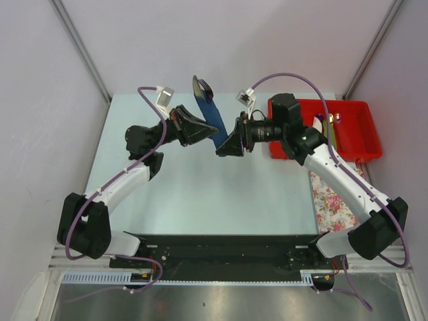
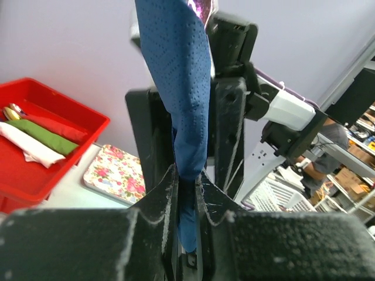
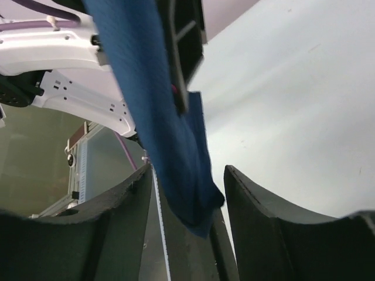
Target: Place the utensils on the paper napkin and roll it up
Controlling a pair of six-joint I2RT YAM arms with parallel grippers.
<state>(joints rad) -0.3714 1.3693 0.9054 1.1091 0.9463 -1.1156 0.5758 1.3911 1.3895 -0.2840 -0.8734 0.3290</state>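
Against pale grey walls and above a light tabletop (image 1: 200,194), the left gripper (image 1: 208,132) is seen raised off the surface, its fingers (image 2: 161,199) pressed hard together on the paper napkin (image 1: 210,115), which is rolled into a slim dark blue tube. The roll is pinched close to its lower end and rises well past the left fingertips at a slight tilt. The tips of the utensils (image 1: 200,85) show at its far upper end, but how many pieces are wrapped inside cannot be told. Just beside it, the right gripper (image 1: 223,147) is turned to face the left one, with its fingers (image 3: 263,216) spread apart. The roll's lower end is framed between them but not clamped, and a clear gap is left on one side. Behind the right gripper, well away from both sets of fingers, a red tray (image 1: 354,127) is set on the table, with green, red and white bundles (image 2: 44,136) laid in it. A white cloth printed with pink flowers (image 1: 334,197) is spread flat just beside the tray, partly under the right arm.
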